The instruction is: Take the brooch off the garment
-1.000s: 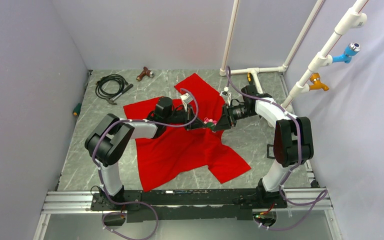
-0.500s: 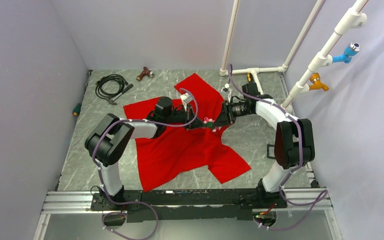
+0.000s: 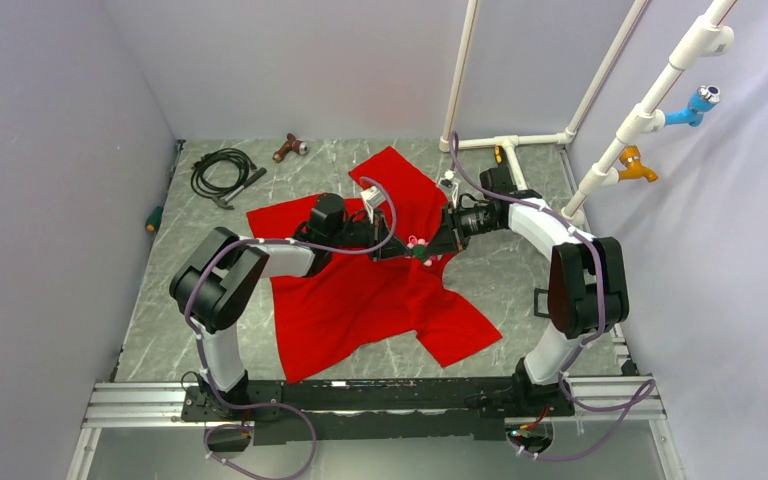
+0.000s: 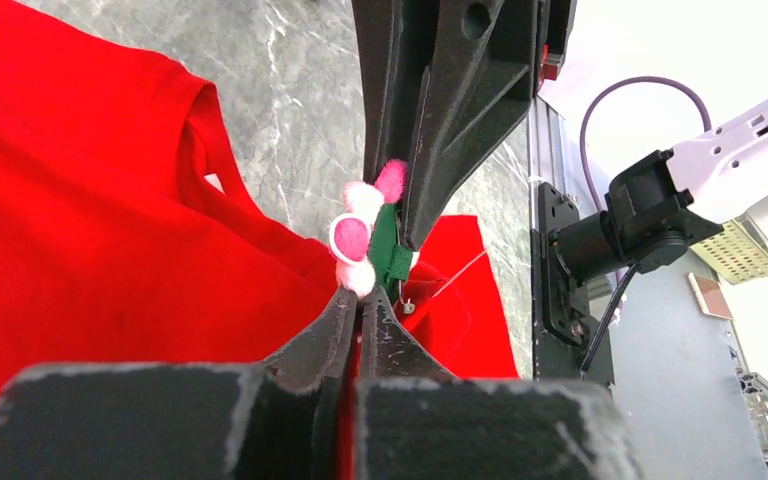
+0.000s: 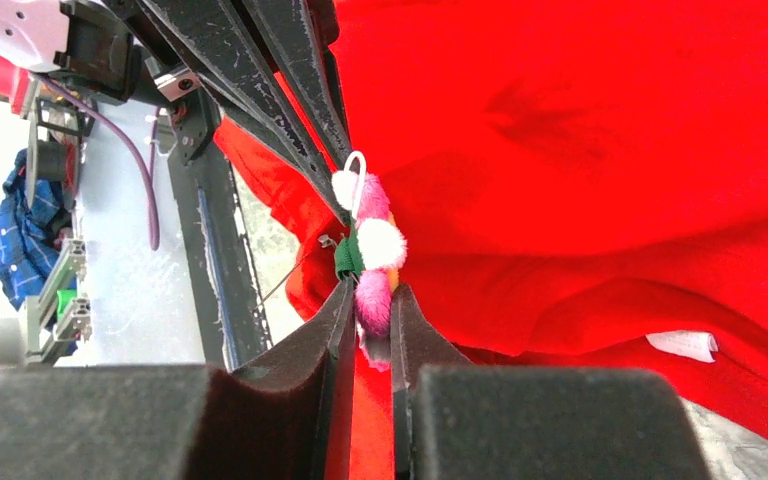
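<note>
At the left edge of the tabletop (image 3: 160, 300) we see a green-handled screwdriver (image 3: 154, 218), and toward the far left corner a coiled black cable (image 3: 222, 170) with a small brown tool (image 3: 289, 147) just beyond it at the far edge. The garment (image 3: 360, 300), a bright red T-shirt, lies spread and rumpled across the middle of the tabletop, one corner reaching toward the far edge and another toward the near edge. Above its middle the left pincer (image 4: 360, 300) is closed tight, with the edge of the brooch pinched between its fingers and the red cloth lying below. The brooch (image 5: 370, 240), a little flower of pink and white puffs with a green backing, is held in the air between the fingertips of both pincers, over the centre of the tabletop and near the shirt's neckline. From the other side the right pincer (image 5: 370, 300) meets it: its jaws stand narrow, and we see them closed on the lowest pink petal. The white neck label (image 5: 682, 345) shows in a crease of the shirt to the right. At the far right corner stand white pipes (image 3: 520, 141), with a yellow-handled tool (image 3: 501, 155) beside them.
</note>
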Action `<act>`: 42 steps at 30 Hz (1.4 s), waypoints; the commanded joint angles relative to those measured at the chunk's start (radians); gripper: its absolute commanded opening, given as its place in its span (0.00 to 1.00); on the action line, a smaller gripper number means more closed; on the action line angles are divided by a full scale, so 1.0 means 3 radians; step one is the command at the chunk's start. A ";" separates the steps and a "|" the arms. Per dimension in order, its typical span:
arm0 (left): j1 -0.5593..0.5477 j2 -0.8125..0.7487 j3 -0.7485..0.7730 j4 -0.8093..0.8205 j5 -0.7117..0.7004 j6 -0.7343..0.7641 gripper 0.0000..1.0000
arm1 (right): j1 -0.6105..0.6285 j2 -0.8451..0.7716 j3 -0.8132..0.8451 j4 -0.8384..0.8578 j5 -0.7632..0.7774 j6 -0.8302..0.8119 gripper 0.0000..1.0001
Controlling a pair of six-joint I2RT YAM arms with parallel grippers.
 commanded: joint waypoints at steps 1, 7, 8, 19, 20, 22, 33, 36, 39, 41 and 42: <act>0.0000 -0.0014 0.0075 0.0085 0.0067 0.0039 0.12 | 0.0025 -0.0070 0.0092 -0.0056 -0.0019 -0.0091 0.08; 0.0151 -0.0232 -0.0103 -0.0069 -0.0025 0.0271 0.55 | 0.0028 -0.0193 0.0040 0.0058 0.0109 -0.0022 0.00; 0.0174 -0.0283 -0.0129 -0.0139 -0.0035 0.0360 0.57 | 0.0029 -0.0228 0.0010 0.0103 0.0141 0.0013 0.00; 0.0120 -0.0549 -0.0324 -0.0589 -0.0067 0.1270 0.66 | 0.0207 -0.0744 -0.0501 0.0868 0.0722 0.0197 0.00; 0.0099 -0.0552 -0.0327 -0.0596 -0.0081 0.1370 0.66 | 0.0235 -0.0789 -0.0546 0.0916 0.0818 0.0188 0.00; 0.0026 -0.0556 -0.0378 -0.0474 -0.0118 0.1558 0.66 | 0.0281 -0.0871 -0.0616 0.1001 0.0892 0.0174 0.00; -0.0198 -0.0344 -0.0136 -0.0552 -0.0238 0.1934 0.39 | 0.0304 -0.0940 -0.0643 0.0997 0.0931 0.0159 0.00; -0.0242 -0.0361 -0.0114 -0.0609 -0.0203 0.1969 0.20 | 0.0313 -0.0944 -0.0661 0.1084 0.1039 0.0222 0.00; -0.0263 -0.0389 -0.0130 -0.0623 -0.0205 0.1958 0.05 | 0.0348 -0.0916 -0.0664 0.1139 0.1182 0.0245 0.00; -0.0264 -0.0400 -0.0142 -0.0616 -0.0217 0.1922 0.00 | 0.0389 -0.0896 -0.0679 0.1177 0.1256 0.0243 0.00; -0.0263 -0.0406 -0.0150 -0.0606 -0.0227 0.1896 0.00 | 0.0411 -0.0873 -0.0682 0.1190 0.1285 0.0241 0.00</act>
